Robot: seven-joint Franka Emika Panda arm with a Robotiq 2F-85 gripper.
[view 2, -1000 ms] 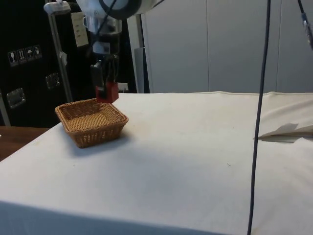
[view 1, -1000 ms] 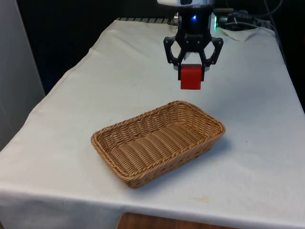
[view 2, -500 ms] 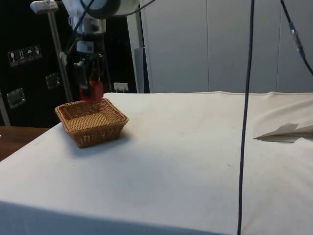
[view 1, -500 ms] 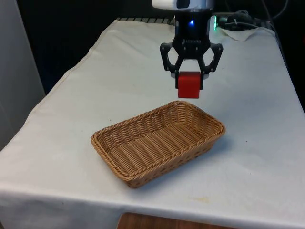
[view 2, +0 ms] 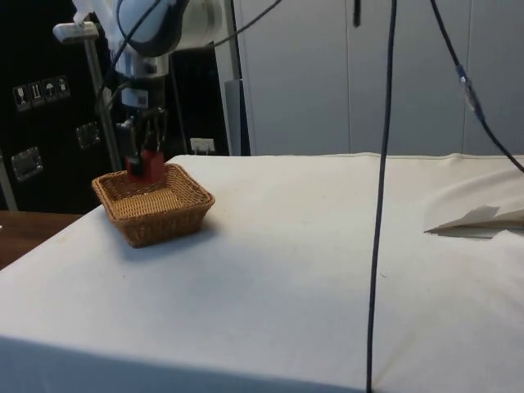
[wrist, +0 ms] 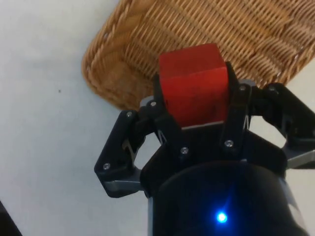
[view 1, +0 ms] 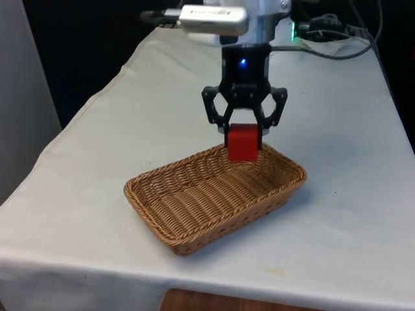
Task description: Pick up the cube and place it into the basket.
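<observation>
We are hanging over the far end of the woven basket [view 1: 194,201], its wicker rim lying just below our gripper [view 1: 244,133] and its long tray stretching away beneath us toward the table's near edge. In the side view the same basket [view 2: 155,214] is sitting under our gripper [view 2: 145,160], with the cloth-covered table [view 1: 343,214] spreading out around it.

Between our two black fingers [wrist: 236,115] we are gripping the red cube [view 1: 243,142], clamped on two opposite flat faces, its lower half hanging free below the fingertips and clear of the wicker. From the wrist, the cube [wrist: 194,86] is sitting square in the jaws above the basket's rim [wrist: 106,81].

We are judging the cube to be a stiff, light block, solid enough not to yield under the squeeze and unlikely to break on a short drop. Its flat parallel sides are looking like the natural place to hold it, as now.
</observation>
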